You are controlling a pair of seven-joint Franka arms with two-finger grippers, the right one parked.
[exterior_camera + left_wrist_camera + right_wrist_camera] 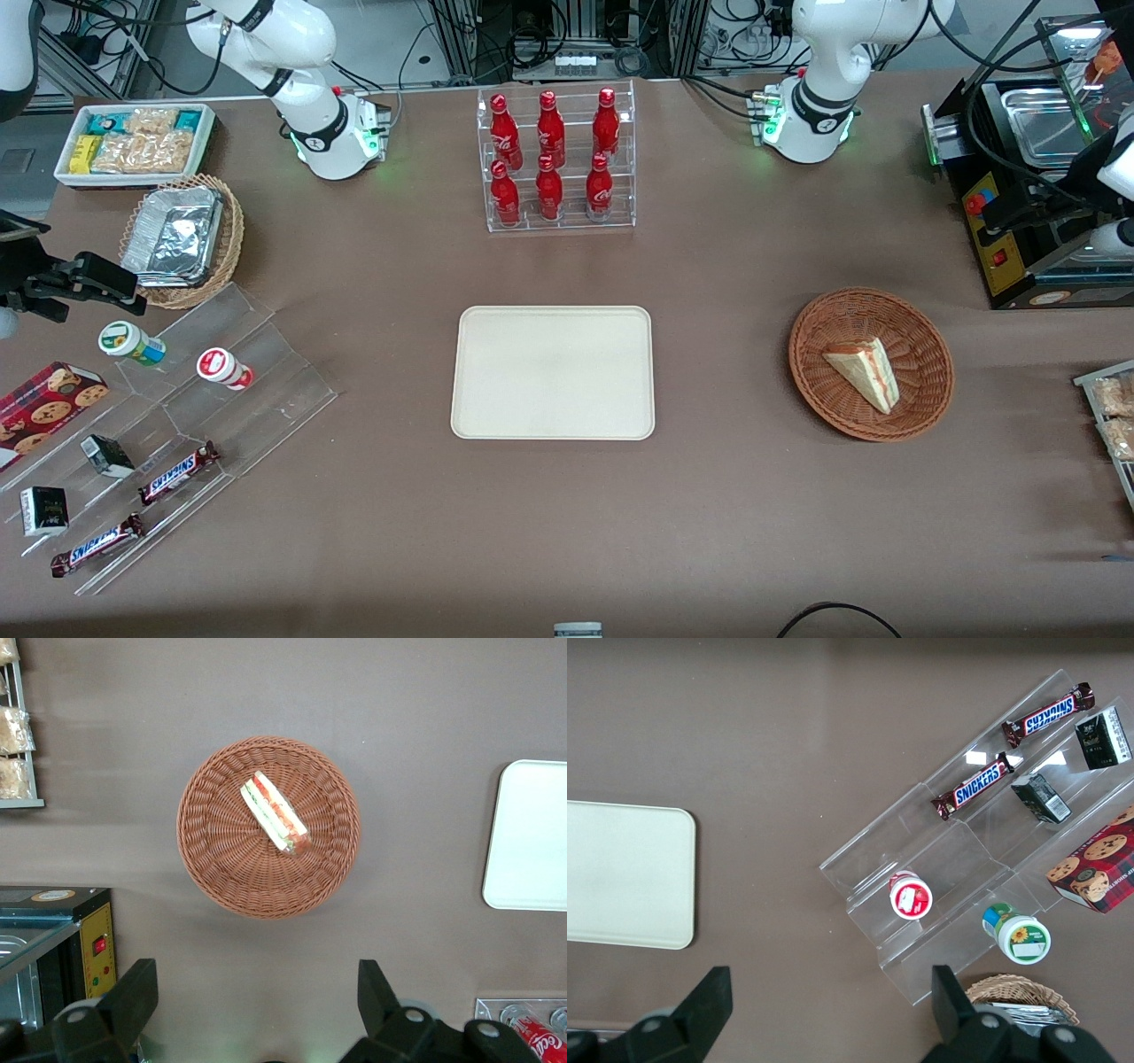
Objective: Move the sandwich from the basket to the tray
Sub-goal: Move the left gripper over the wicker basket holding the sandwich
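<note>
Wicker of the reddish-brown basket point(871, 363) cradles the sandwich point(864, 372) in the front view, toward the working arm's end of the brown table point(709, 496), well apart from the bare cream tray point(554, 372) at the middle, with the rack of red bottles point(555, 159) farther from the camera than the tray and the gripper itself not made out there. Seen from the left wrist, gripper point(257, 997) hangs high above the table with fingers point(133, 997) spread wide and holding nothing, near the basket, sandwich filling edge up; tray cut off at the frame edge. From the right wrist, a large part of the tray beside a clear stand of Snickers bars point(979, 784).
</note>
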